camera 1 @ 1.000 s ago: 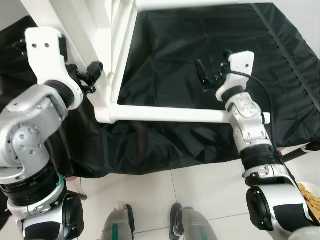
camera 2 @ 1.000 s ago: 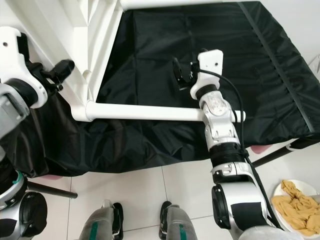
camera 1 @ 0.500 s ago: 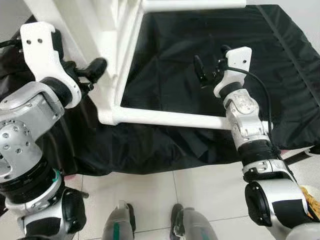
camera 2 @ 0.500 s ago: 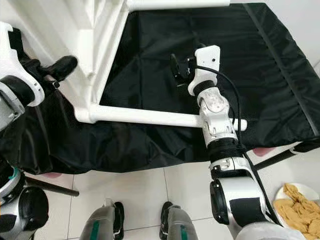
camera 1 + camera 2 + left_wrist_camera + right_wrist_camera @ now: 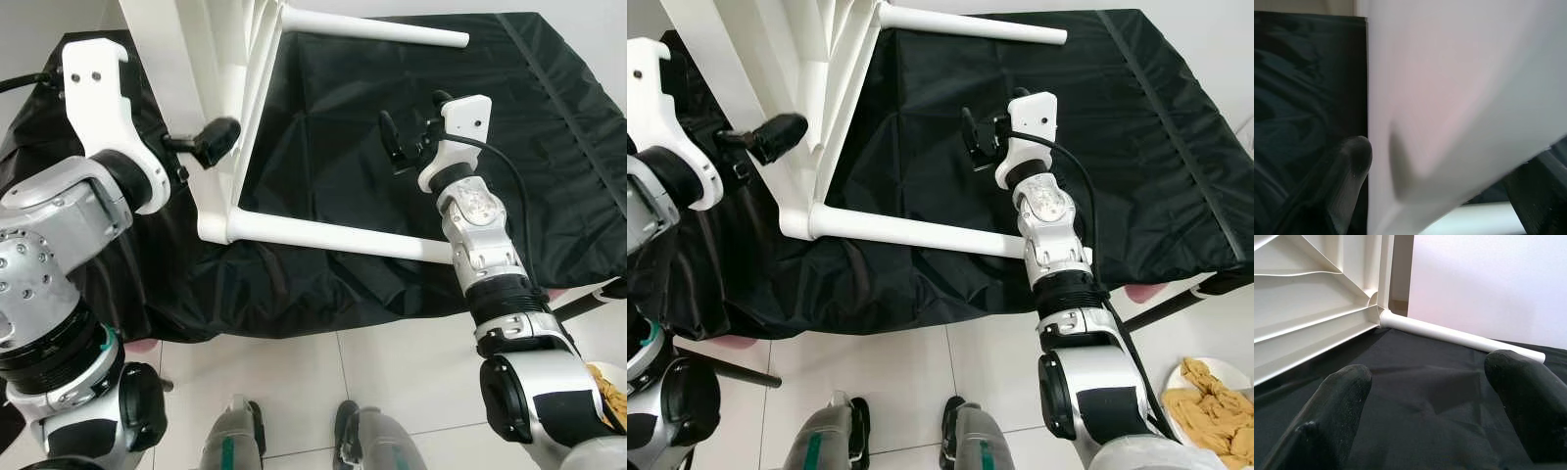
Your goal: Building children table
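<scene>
1. black cloth (image 5: 411, 137) covers the whole work surface. the white children table (image 5: 828, 59) stands tipped on its side on the cloth at your left, ribbed underside facing the right arm.
2. two legs are fitted and lie out across the cloth: near leg (image 5: 323, 233) runs from the lower corner joint toward the right arm, far leg (image 5: 377, 26) runs off the upper corner. the right wrist view shows the far leg seated in its corner socket.
3. left gripper (image 5: 211, 144) is open around the tabletop's edge panel. the left wrist view shows one finger on each side of the white panel, spread wide, so it's not gripping the table or carrying the tilt.
4. right gripper (image 5: 407, 145) hovers above the cloth between the two legs, fingers spread wide, nothing held. its forearm crosses over the near leg's free end.
5. my read of the step: rotating or righting the table with the left arm alone. looks late in the build, but the other corners are out of frame, so that's not confirmed.
6. to do it well: get the left grip deep on the panel, since a thin smooth plastic edge can slip out under torque. turn slowly about the lower corner resting on the cloth.
7. bring the right gripper onto the near leg close to its socket to share the load. don't lever from the leg tip, that may pop the joint.
8. watch the cloth bunching under the corner, it can drag and shift the pivot.
</scene>
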{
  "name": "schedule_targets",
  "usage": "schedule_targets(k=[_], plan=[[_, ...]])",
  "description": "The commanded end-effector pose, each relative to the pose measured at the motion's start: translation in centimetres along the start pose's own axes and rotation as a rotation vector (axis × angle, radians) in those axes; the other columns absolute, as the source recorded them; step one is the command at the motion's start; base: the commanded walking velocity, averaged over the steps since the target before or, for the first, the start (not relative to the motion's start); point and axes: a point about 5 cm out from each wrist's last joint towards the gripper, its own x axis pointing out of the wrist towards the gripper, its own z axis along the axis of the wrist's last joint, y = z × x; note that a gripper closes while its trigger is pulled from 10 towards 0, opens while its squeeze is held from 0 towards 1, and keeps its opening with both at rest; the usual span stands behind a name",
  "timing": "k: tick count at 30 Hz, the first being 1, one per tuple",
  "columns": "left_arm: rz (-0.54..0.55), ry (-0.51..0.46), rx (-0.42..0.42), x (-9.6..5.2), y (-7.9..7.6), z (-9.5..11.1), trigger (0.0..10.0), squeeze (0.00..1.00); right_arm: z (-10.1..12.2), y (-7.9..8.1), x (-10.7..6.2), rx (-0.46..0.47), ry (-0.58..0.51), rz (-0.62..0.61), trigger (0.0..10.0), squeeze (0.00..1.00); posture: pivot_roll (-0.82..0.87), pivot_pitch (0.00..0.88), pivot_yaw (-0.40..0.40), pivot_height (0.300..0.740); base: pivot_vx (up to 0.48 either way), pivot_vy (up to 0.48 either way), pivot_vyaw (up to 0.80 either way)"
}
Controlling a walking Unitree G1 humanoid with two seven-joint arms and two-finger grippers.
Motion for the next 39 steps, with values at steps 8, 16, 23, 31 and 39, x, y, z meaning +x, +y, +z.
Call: schedule_targets(k=[8,16,23,31,39], plan=[[-0.122,0.059,0.021,-1.7,2.0,-0.8,10.0,0.0,-0.1,0.2,0.2,0.001,-0.003,0.013,10.0,0.0,0.11,0.174,0.03,0.74,0.0,0.0,0.0],[-0.135,0.084,0.089,-3.1,2.4,-0.7,10.0,0.0,-0.1,0.2,0.3,-0.002,0.0,0.02,10.0,0.0,0.12,0.169,0.01,0.74,0.0,0.0,0.0],[-0.234,0.157,0.125,-5.2,2.6,-1.8,10.0,0.0,0.0,0.9,0.9,0.002,-0.004,0.054,10.0,0.0,0.15,0.154,-0.018,0.74,0.0,0.0,0.0],[-0.335,0.137,0.045,-6.3,2.9,-2.2,10.0,0.0,0.4,1.3,1.6,0.003,-0.014,0.077,10.0,0.0,0.17,0.144,-0.039,0.74,0.0,0.0,0.0],[-0.502,0.091,-0.002,-4.2,0.8,-2.1,10.0,0.0,0.9,1.5,2.4,-0.001,-0.025,0.095,10.0,0.0,0.18,0.126,-0.062,0.74,0.0,0.0,0.0]])
